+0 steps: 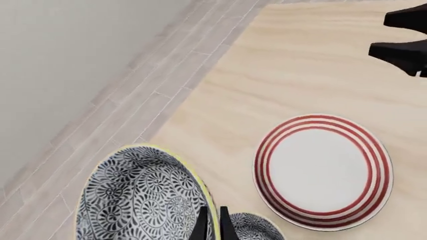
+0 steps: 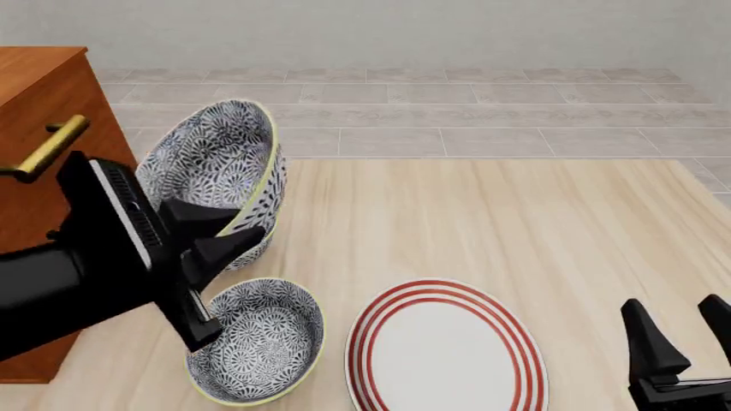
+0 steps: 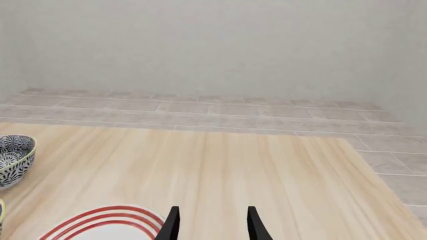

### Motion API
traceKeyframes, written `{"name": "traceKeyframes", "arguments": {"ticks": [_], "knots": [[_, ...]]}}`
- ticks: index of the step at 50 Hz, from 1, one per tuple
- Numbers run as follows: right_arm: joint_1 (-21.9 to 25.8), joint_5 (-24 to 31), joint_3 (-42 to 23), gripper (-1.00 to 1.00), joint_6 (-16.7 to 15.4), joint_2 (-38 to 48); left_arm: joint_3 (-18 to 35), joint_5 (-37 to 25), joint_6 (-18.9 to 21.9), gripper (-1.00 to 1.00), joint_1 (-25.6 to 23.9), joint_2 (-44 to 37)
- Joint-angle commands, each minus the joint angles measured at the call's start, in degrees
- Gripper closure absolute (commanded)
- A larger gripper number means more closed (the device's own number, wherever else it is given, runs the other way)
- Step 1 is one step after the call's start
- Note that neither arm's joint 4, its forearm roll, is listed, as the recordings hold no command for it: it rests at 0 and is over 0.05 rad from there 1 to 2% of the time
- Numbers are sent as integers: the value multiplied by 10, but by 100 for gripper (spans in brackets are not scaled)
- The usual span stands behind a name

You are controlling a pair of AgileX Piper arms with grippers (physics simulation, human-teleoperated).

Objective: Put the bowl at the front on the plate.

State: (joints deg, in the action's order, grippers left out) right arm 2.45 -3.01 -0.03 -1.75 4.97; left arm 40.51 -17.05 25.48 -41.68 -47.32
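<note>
Bowl [image 2: 222,163] is pinched by its rim in left gripper [image 2: 222,235], lifted and tilted, up-left of plate [image 2: 446,351]; it should be carried over plate centre, levelled, lowered gently; right gripper [image 2: 683,342] is parked w/ fingers apart, holding nothing.

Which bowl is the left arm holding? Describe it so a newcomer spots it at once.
Start at the red-ringed plate near the table's front edge, then look left to the black left arm. The bowl it grips by the rim is raised and tipped on its side, unlike the matching blue-and-white bowl lying flat on the table beside the plate.
</note>
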Motion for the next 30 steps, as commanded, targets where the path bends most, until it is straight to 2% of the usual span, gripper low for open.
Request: {"name": "traceKeyframes", "arguments": {"ticks": [1, 8, 16, 30], "knots": [[1, -1, 0, -100, 0, 1, 15, 9, 33, 100, -58, -46], [1, -1, 0, -100, 0, 0, 33, 7, 38, 100, -72, -69], [1, 1, 0, -100, 1, -2, 43, 10, 62, 100, -97, -95], [2, -5, 0, -100, -1, 7, 81, 2, 68, 100, -133, -149]]}}
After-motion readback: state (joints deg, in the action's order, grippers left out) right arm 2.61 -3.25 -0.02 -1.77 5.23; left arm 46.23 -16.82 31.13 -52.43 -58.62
